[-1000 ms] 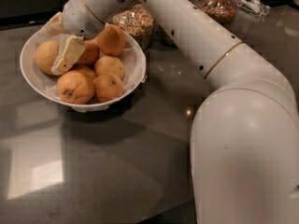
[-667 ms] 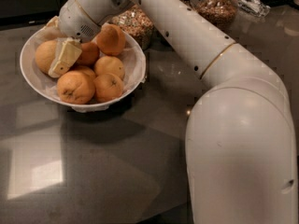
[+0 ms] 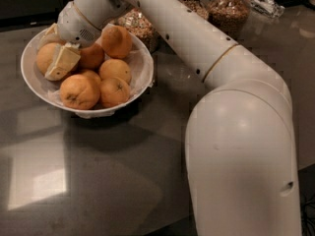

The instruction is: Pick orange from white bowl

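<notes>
your arm (image 3: 197,38) has swung nearer the white bowl (image 3: 98,112); gripper (image 3: 49,55) sits inside its left side, closing on orange (image 3: 43,58). smaller fruits (image 3: 114,70) crowd alongside; jars (image 3: 229,14) stand behind.

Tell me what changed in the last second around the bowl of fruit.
The pincer eased slightly left and down in the view, closer over the large pale round orange at the left of the wide white bowl; the arm's thick white elbow link shifted left too. The orange, the smaller fruits, the bowl and the glass jars behind stayed put; nothing lifted out.
</notes>
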